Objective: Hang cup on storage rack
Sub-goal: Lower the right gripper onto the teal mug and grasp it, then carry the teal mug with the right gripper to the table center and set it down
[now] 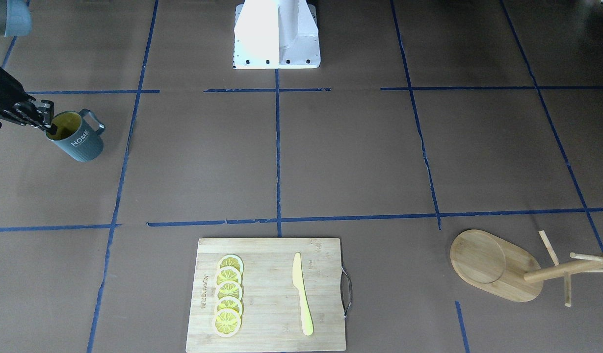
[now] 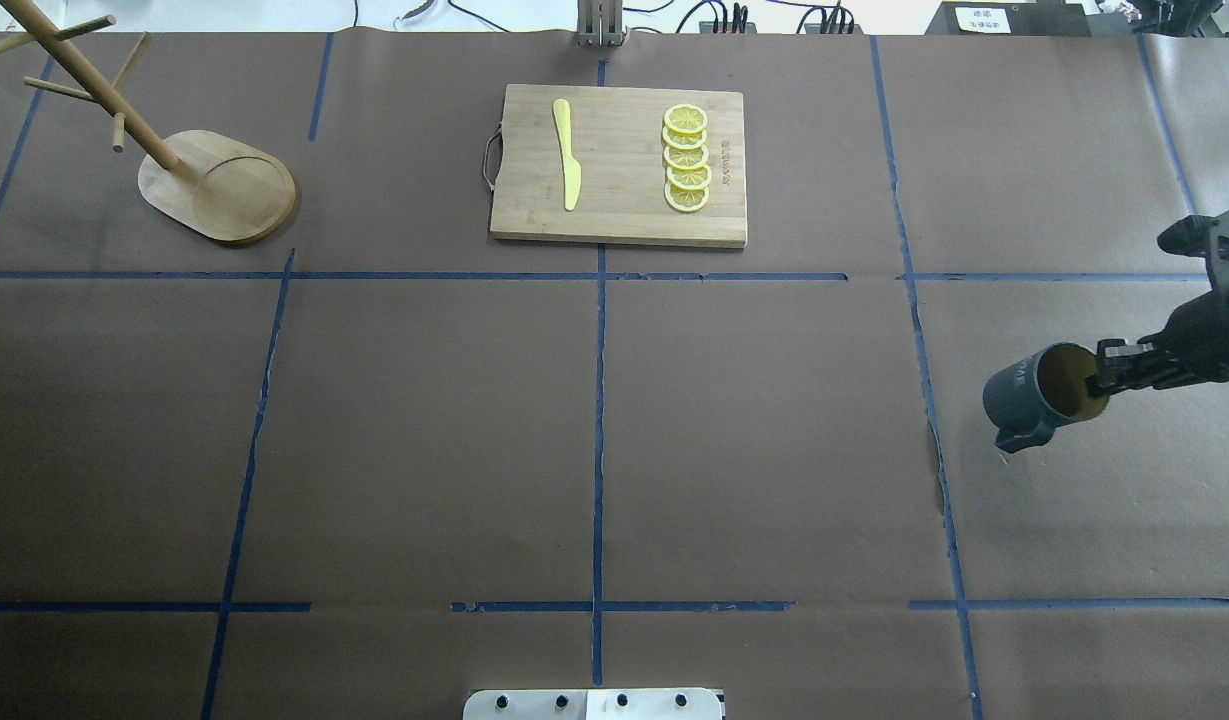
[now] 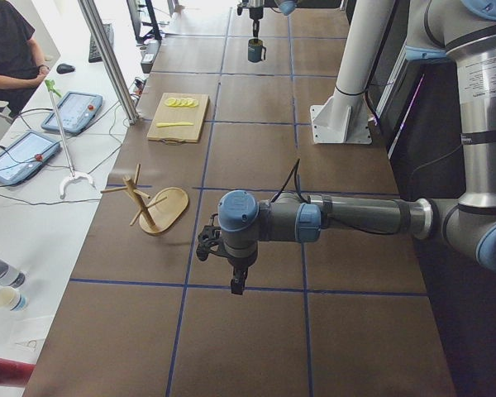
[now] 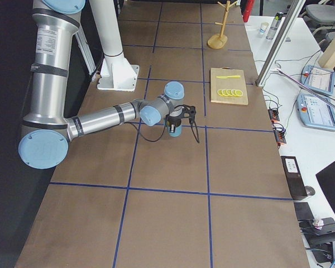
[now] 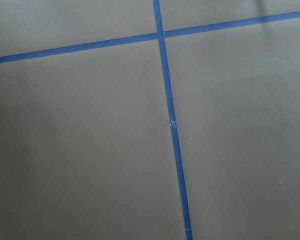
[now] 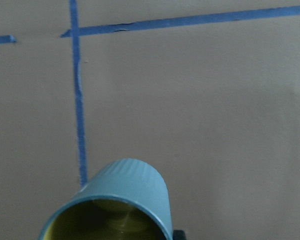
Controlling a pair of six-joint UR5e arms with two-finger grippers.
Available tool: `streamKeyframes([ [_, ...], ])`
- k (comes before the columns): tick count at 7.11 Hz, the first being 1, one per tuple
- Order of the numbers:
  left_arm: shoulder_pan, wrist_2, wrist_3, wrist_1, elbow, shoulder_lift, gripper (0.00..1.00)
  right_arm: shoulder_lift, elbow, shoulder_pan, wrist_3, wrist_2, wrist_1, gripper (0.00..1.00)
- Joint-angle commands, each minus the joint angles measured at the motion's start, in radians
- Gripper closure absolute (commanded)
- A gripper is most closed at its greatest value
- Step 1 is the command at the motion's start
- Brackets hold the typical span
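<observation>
Evidently the right gripper (image 1: 49,126) pinches the rim of the dark teal-grey ribbed cup (image 1: 80,143) with yellow inside, leaving its squared handle (image 1: 98,122) free for a peg (image 1: 548,247); the cup tilts at the table's (image 1: 330,162) right end, well apart from the light wooden storage rack (image 1: 483,260) (opposite end). Only the left-side view shows the left gripper (image 3: 234,279), its opening impossible to tell.

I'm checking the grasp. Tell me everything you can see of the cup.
The cup is a dark teal-grey ribbed mug, ceramic by its look, with a yellow inside, white HOME lettering and a squared loop handle. It is empty, mouth up, toward the robot's right end of the table. The right gripper pinches its rim opposite the handle, one finger inside. Its base is clear of the table.
</observation>
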Motion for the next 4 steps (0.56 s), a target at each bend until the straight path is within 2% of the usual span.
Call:
streamKeyframes([
  [1,0.001,0.000,0.000,0.000,-0.001,-0.003,0.00,0.231,0.008,-0.136,0.298,-0.002,-0.084,1.00],
  [2,0.001,-0.001,0.000,0.000,-0.001,-0.004,0.00,0.355,0.004,-0.211,0.398,-0.036,-0.200,1.00],
  [3,0.001,-0.001,-0.002,0.000,-0.004,-0.006,0.00,0.499,-0.014,-0.285,0.476,-0.114,-0.324,1.00],
  [4,0.004,-0.001,-0.002,0.000,-0.004,-0.007,0.00,0.601,-0.051,-0.340,0.521,-0.169,-0.400,1.00],
])
